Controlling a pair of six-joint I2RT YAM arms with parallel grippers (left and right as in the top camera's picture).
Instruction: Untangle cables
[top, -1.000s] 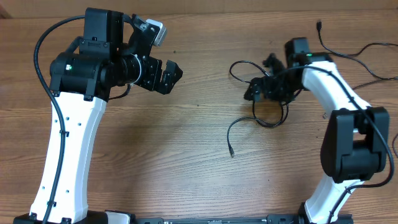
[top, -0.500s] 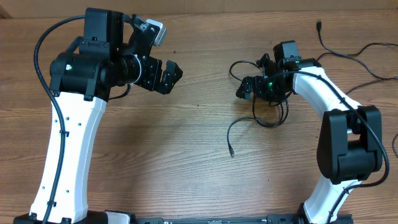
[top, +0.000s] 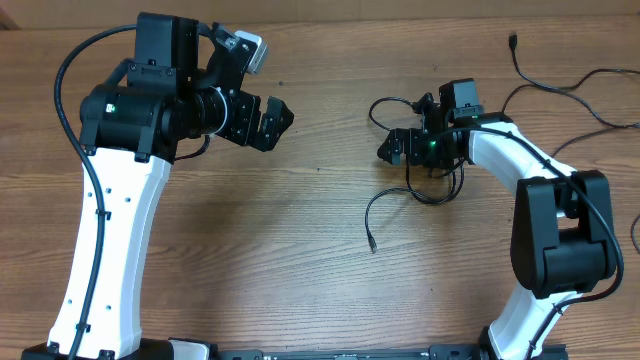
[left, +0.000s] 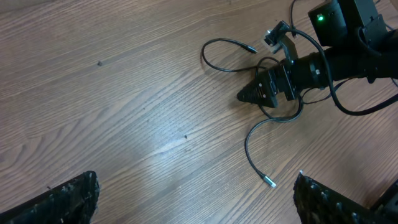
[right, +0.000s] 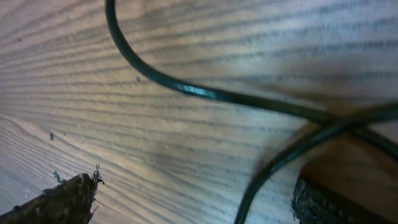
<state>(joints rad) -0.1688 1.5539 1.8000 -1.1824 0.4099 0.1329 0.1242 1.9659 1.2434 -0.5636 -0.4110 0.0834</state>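
We are reaching in: our right gripper (top: 388, 150) hangs spread over the crossing cables (right: 186, 89) between its fingers. Next, we should pinch one strand only.

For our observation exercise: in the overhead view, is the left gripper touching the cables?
No, the left gripper sits over the table, far from the cables.
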